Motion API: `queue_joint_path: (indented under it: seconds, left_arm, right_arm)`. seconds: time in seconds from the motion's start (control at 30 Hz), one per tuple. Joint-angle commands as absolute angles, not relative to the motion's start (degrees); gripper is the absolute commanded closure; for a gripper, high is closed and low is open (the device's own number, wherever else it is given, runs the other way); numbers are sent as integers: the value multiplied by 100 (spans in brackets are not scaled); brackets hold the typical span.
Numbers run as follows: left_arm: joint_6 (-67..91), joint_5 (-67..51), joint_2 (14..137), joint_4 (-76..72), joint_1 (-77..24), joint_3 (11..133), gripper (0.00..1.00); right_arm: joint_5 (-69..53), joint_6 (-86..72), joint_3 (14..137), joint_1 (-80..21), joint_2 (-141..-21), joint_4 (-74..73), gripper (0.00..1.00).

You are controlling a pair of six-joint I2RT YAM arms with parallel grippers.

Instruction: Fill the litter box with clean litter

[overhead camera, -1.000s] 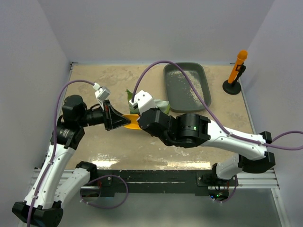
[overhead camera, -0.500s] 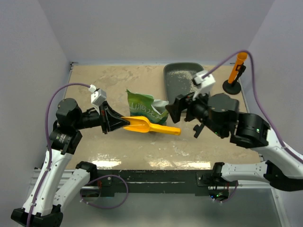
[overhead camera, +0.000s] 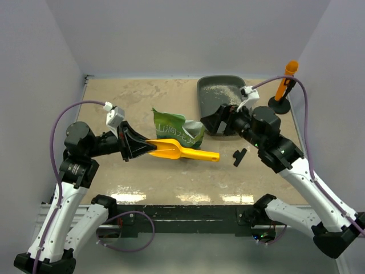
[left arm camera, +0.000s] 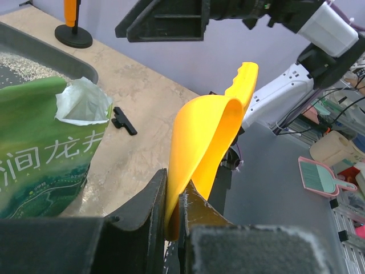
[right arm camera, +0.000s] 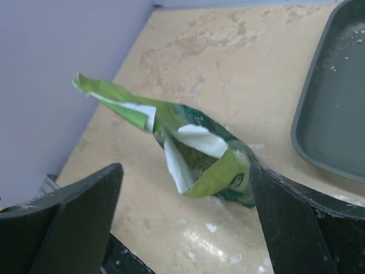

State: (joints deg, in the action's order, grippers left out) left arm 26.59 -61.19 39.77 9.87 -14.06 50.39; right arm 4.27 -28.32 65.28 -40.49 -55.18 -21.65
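Note:
The dark grey litter box lies at the back right, with pale clean litter along its far end; it also shows in the left wrist view and the right wrist view. My left gripper is shut on the scoop end of a yellow scoop, held level in front of the green bag; in the left wrist view, the scoop is pinched between the fingers. My right gripper is open and empty, over the box's near left corner, facing the open bag, which has granules inside.
An orange tool on a black stand is at the back right corner. A small black piece lies on the table under my right arm. Spilled granules dust the table near the bag. Walls close in on three sides.
My right arm has swung away from the bag to the right and now sits by the litter box with open jaws. My left gripper keeps the scoop, shifted slightly.

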Motion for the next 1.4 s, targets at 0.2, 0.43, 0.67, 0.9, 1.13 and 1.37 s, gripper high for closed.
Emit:
queue_joint_path:
  seconds: [0.2, 0.43, 0.67, 0.9, 1.13, 1.37]
  left_arm:
    - [2769, -6082, 4008, 879, -1433, 5045, 100]
    - [2786, -6091, 4096, 844, -1433, 5036, 100]
    - [2830, -6082, 4201, 756, -1433, 5063, 100]
    - [2997, -5994, 4298, 501, -1433, 5054, 100]
    - [3050, -5862, 4359, 448, -1433, 5106, 100]
    - [3015, -5748, 4473, 518, -1441, 5168, 100]
  right_arm:
    - [-3802, -4384, 4914, -2154, -4369, 719, 13]
    - [-4587, -4746, 4456, -2145, -4043, 1468, 25]
    - [-4991, -4781, 4359, -2145, -3981, 1565, 24]
    - [-5010, -4588, 4245, -2153, -4017, 1327, 24]
    - [-4879, -4597, 4236, -2442, -4183, 1520, 25]
    - [-4326, -4491, 4333, -3163, -4438, 1644, 32]
